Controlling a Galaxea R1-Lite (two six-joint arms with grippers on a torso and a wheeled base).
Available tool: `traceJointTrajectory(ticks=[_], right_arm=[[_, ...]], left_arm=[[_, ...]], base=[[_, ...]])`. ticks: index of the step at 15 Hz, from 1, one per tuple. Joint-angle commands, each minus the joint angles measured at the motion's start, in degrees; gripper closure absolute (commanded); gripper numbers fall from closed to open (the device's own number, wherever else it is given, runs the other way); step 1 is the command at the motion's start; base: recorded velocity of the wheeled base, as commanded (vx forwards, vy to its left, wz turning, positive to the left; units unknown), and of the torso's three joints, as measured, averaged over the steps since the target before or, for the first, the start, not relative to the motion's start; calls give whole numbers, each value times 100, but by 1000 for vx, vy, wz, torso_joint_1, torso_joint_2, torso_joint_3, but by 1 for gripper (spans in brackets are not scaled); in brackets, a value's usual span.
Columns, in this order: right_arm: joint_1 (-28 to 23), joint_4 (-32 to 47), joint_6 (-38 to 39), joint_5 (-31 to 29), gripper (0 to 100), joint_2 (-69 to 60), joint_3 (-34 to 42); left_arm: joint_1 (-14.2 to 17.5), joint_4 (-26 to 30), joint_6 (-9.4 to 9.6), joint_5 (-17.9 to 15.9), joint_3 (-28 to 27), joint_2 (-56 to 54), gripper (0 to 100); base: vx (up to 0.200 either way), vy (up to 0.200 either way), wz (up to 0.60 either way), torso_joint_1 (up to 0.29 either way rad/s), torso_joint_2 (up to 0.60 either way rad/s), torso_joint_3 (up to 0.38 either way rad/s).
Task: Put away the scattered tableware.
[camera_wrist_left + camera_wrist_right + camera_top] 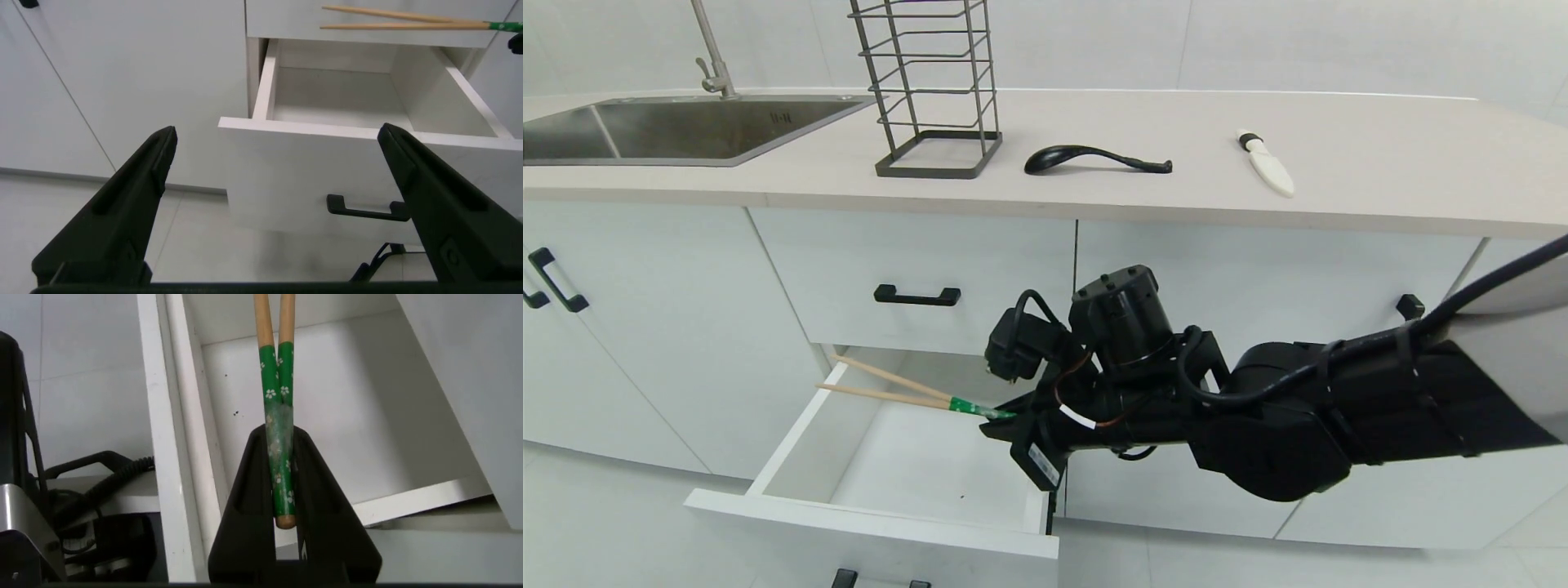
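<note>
Right end effector [1001, 416] is clamped tight on a pair of wooden chopsticks [890, 388], gripping them at their green flower-printed ends. The sticks lie roughly level over the open white drawer [792, 433]. Their bare tips point left toward the drawer's far-left corner and splay apart in a narrow V. In the right wrist view the green ends sit side by side between the two black fingers [245, 490], with the bare wood poking out beyond the grip.

Left end effector [278, 135] is spread wide with nothing in it. It sits low on the near side of the pulled-out drawer, facing the drawer's front panel. A black handle [368, 211] shows on the cabinet front below.

On the surface [1339, 139], a black soup spoon [1094, 157] lies on its side near the middle. A white sheathed knife [1267, 165] with a black band lies to its right, well apart. A dark wire rack [931, 90] stands left of the spoon. A steel sink [678, 126] with its faucet [712, 57] is at far left.
</note>
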Motion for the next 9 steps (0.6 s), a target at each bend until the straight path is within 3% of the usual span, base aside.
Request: traceJointTrajectory(ticks=[1,9], right_arm=[[-40,-3,-111,1,100,151,-36],[-119,102,-287,28,100,784,-546]], left_arm=[[0,0,2,1,0,7,0],[0,0,2,1,-9,7,0]], base=[[0,0,0,0,0,0],[0,0,0,0,0,0]])
